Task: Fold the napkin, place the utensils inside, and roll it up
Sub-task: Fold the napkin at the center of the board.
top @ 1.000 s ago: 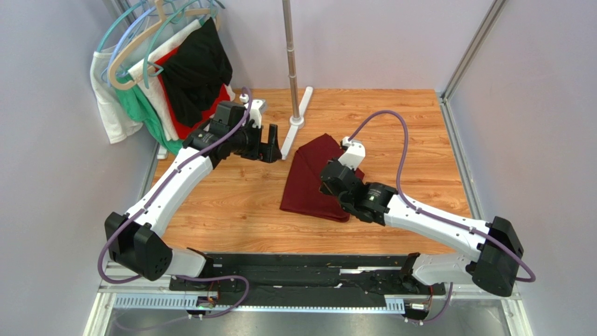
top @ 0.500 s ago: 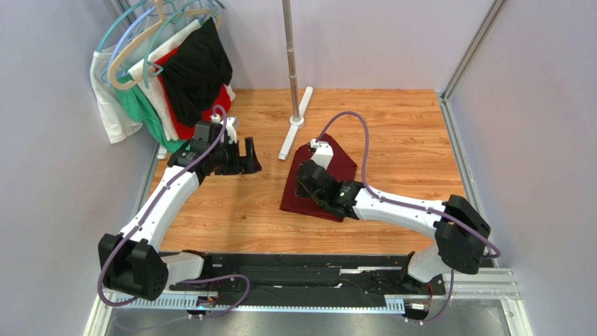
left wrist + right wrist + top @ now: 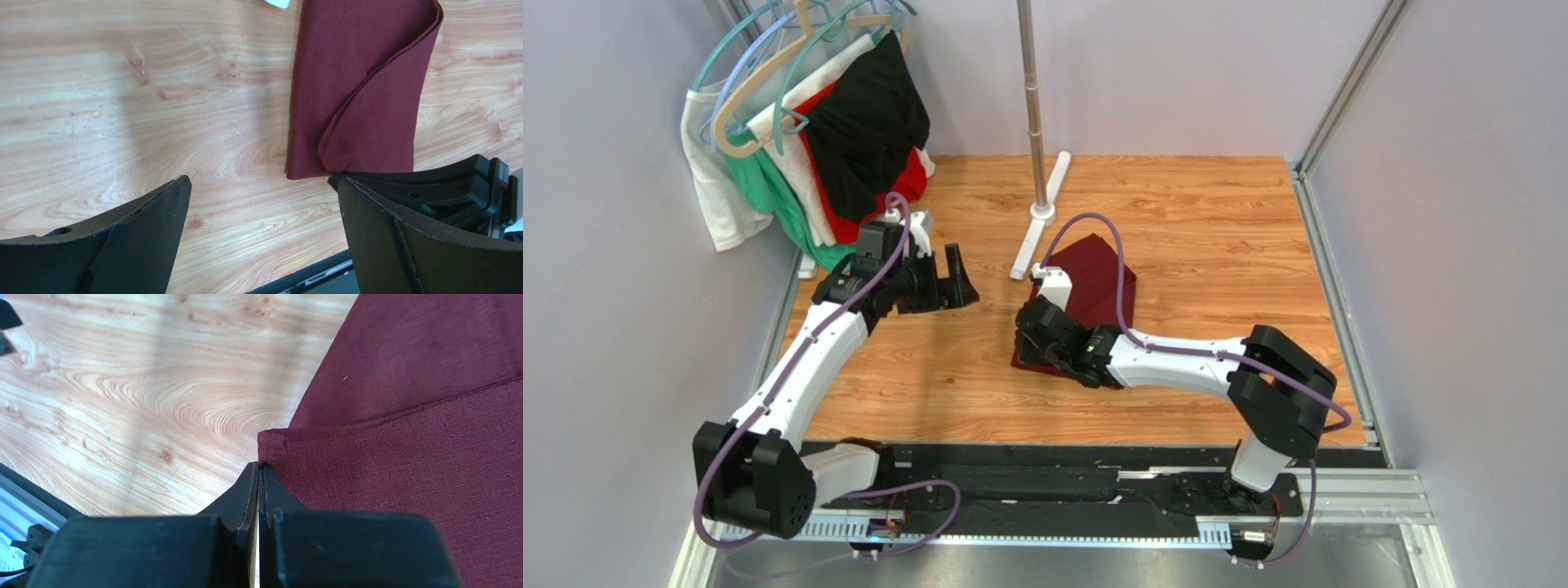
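Observation:
The napkin (image 3: 1100, 272), a dark maroon cloth, lies folded on the wooden table just right of centre. In the left wrist view the napkin (image 3: 356, 92) shows a top layer folded over with a rounded edge. My right gripper (image 3: 1026, 353) is at the cloth's near left corner. In the right wrist view it (image 3: 258, 467) is shut, pinching a corner of the top layer of the napkin (image 3: 417, 447). My left gripper (image 3: 962, 279) hovers to the left of the cloth, apart from it, and it (image 3: 261, 180) is open and empty. The utensils are out of view.
Garments on hangers (image 3: 817, 135) hang at the back left, close behind my left arm. A metal pole (image 3: 1031, 86) stands on a white base bar (image 3: 1038, 221) just behind the napkin. Grey walls close in both sides. A black rail (image 3: 1051, 472) runs along the near edge.
My right gripper has swept left and nearer with the napkin corner, narrowing the cloth. My left arm has pulled back to the left, away from the cloth.

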`<action>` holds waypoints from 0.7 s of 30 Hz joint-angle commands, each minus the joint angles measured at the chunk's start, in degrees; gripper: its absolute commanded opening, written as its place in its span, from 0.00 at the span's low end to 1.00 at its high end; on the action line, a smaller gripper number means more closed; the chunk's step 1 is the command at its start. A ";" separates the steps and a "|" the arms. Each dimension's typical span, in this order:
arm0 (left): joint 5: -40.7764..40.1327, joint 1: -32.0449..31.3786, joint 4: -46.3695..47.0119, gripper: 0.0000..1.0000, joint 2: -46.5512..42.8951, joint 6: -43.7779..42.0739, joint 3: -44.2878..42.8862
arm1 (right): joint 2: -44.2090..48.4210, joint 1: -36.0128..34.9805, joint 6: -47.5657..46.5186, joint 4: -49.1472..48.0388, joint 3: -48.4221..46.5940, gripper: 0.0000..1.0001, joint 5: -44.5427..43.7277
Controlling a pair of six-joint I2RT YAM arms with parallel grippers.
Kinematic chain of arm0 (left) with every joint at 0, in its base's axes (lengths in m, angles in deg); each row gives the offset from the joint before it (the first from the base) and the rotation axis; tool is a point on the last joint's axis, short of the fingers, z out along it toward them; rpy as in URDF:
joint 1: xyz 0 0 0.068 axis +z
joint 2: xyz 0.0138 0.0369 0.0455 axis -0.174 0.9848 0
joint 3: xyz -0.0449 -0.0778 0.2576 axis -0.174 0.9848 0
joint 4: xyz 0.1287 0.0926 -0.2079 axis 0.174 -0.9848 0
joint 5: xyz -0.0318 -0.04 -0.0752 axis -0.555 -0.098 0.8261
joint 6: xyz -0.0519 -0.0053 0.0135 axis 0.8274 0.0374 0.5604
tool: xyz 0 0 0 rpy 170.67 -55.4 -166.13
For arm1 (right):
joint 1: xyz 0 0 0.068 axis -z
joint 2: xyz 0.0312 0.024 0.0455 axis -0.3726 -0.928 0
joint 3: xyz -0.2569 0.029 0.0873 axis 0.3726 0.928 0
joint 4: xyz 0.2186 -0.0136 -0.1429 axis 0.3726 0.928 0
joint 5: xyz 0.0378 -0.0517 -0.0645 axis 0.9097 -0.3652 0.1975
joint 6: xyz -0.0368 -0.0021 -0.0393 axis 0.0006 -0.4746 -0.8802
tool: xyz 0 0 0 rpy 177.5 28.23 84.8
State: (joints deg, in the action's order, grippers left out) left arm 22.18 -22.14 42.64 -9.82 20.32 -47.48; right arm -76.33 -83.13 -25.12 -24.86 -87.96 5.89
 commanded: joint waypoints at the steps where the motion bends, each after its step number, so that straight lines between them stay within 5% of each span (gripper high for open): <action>1: 1.02 0.43 4.26 0.99 -2.77 4.72 3.90 | -1.66 -1.15 -0.81 -3.56 -2.61 0.00 0.10; 13: 1.46 0.43 5.24 0.99 -2.86 5.78 6.37 | -5.43 -3.61 -2.03 -1.28 -4.62 0.00 -6.04; 21: 1.72 0.43 6.03 0.99 -3.21 6.39 7.96 | -7.81 -7.56 -4.58 3.47 -7.79 0.00 -18.52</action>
State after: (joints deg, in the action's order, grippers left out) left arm 23.03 -22.14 46.83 -11.75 25.83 -39.85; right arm -83.07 -89.10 -27.92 -22.80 -92.66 -3.49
